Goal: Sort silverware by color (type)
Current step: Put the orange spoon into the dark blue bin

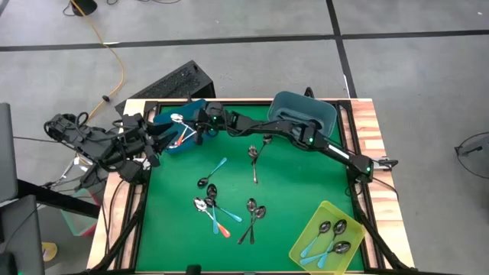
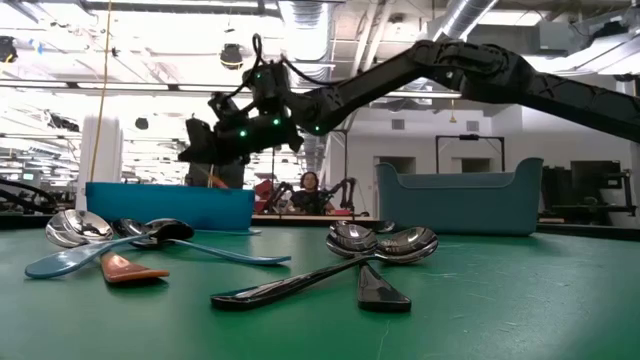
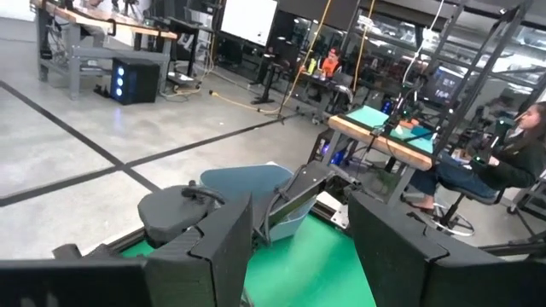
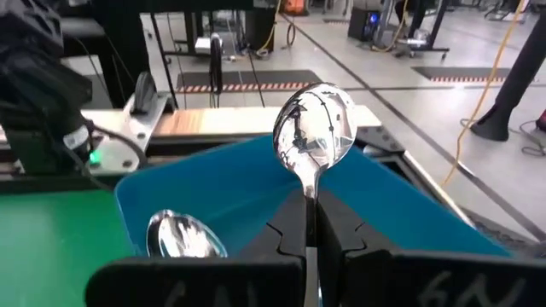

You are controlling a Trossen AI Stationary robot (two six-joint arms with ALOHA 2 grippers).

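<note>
A: Right gripper [image 4: 311,223] status?
B: Fingers are pinching tight on a spoon with a shiny metal bowl [image 4: 313,136] — handle is sitting clamped between the pads, bowl sticking out over the bright blue rectangular bin [image 1: 177,127]. Handle colour isn't showing in the wrist view.
A: Anything in that blue bin?
B: One shiny spoon bowl [image 4: 183,237] is lying inside it, plus orange-red handles [image 1: 183,136] showing from above.
A: Left gripper [image 3: 299,247]?
B: Sitting just beside the blue bin at the table's edge, fingers [image 3: 223,247] standing partly open, gripping nothing.
A: Rest of the silverware?
B: Loose spoons [image 1: 214,208] are lying on the green mat [image 1: 290,176], well apart from the blue bin. Yellow-green tray [image 1: 328,237] is carrying several more [image 1: 333,235] — farthest from the blue bin. Grey-blue bin [image 1: 303,111] is sitting along the same edge as the blue bin.
</note>
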